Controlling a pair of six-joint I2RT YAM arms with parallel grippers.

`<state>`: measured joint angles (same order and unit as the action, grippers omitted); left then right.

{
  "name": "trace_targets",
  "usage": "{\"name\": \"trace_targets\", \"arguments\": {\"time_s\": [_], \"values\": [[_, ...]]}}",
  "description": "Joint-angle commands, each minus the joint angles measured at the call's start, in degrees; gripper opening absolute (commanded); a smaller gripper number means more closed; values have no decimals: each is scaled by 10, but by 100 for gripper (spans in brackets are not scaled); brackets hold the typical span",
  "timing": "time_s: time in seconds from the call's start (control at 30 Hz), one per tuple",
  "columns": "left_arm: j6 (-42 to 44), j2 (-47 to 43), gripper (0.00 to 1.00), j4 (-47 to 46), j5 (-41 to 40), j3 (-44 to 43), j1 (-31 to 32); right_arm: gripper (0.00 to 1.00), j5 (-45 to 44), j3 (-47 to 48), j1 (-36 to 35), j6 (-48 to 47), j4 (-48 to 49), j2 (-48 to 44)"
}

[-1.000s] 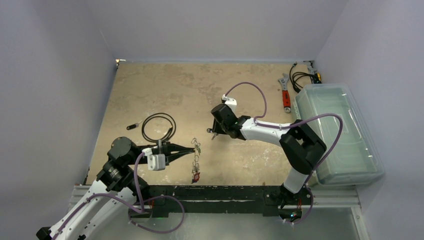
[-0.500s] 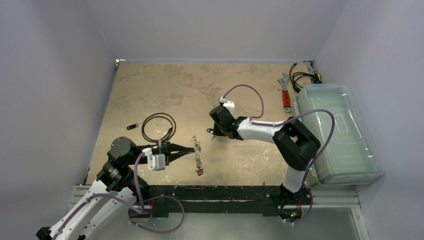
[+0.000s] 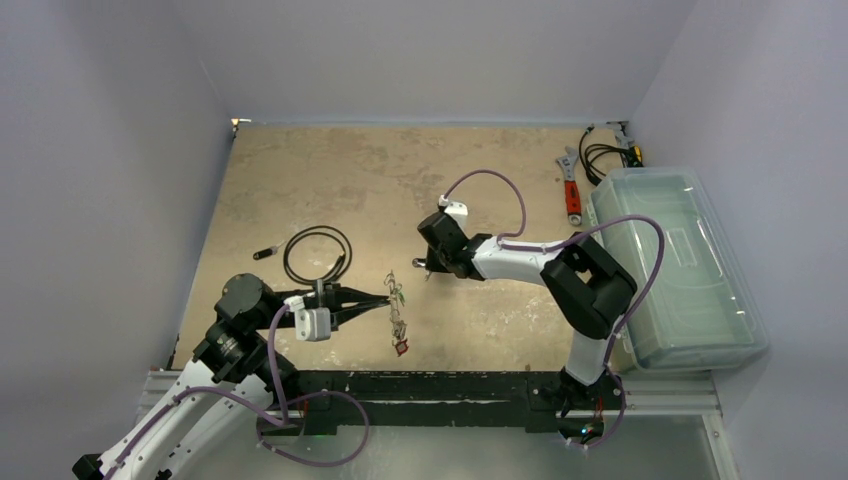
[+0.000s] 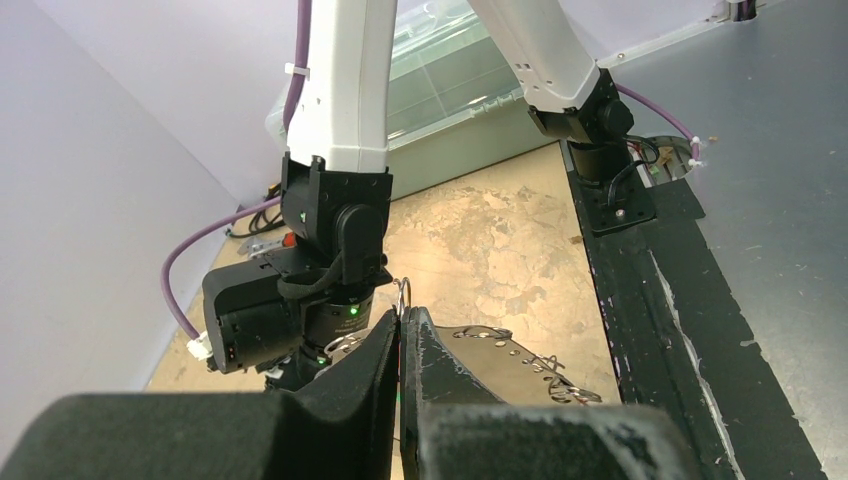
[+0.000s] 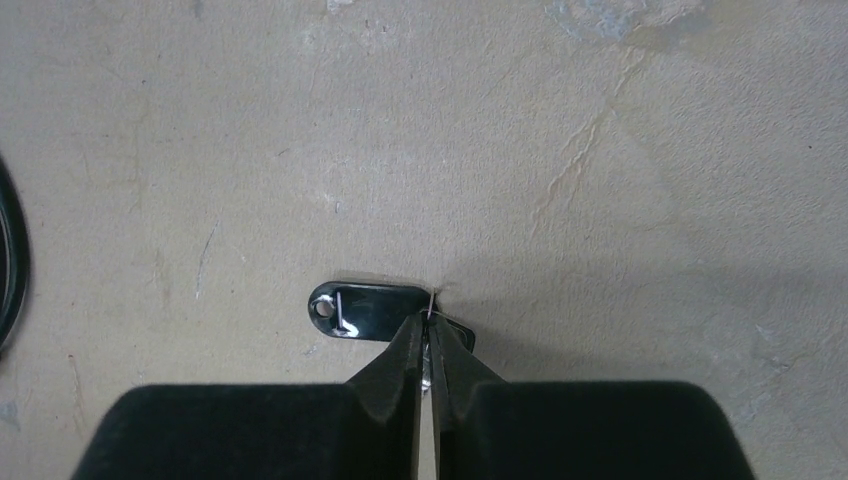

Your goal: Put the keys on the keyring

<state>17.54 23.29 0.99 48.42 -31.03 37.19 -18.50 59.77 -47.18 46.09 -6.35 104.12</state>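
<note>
In the top view my left gripper (image 3: 386,300) is shut on the thin silvery keyring (image 4: 403,291), whose top pokes out above the closed fingertips in the left wrist view. Several keys (image 3: 397,322) dangle from it, ending in a red tag (image 3: 402,346). My right gripper (image 3: 425,266) is down at the table just right of them. Its jaws (image 5: 430,322) are pressed together on the thin wire ring of a key with a glossy black tag (image 5: 365,308) lying flat on the table.
A black coiled cable (image 3: 318,255) and a small dark plug (image 3: 265,252) lie left of centre. A red-handled wrench (image 3: 571,190) and more cables (image 3: 600,155) sit at the far right, beside a clear plastic box (image 3: 675,265).
My right gripper's jaws have closed on the black-tagged key, and that arm has lowered slightly. The keys hanging from the left gripper have swung a little.
</note>
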Motion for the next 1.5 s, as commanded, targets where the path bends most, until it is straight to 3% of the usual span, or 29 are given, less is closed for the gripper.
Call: {"name": "trace_targets", "arguments": {"time_s": [0.0, 0.17, 0.4, 1.07, 1.27, 1.47], "values": [[-8, -1, 0, -37, 2, 0, -1, 1, -4, 12, 2, -2, 14, 2], [-8, -1, 0, -36, 0, 0, -1, 0, -12, 2, 2, -22, 22, -11], [-7, -1, 0, -35, -4, 0, -1, 0, -30, -28, 2, -133, 45, -83], [-7, 15, 0, -28, -8, -5, -1, 0, 159, -162, -14, -447, 147, -440], [-7, 21, 0, -28, 4, -6, -2, 0, 174, -133, -62, -550, 101, -482], [-8, 26, 0, -28, 9, -6, -1, 0, 144, -92, -160, -662, 40, -495]]}}
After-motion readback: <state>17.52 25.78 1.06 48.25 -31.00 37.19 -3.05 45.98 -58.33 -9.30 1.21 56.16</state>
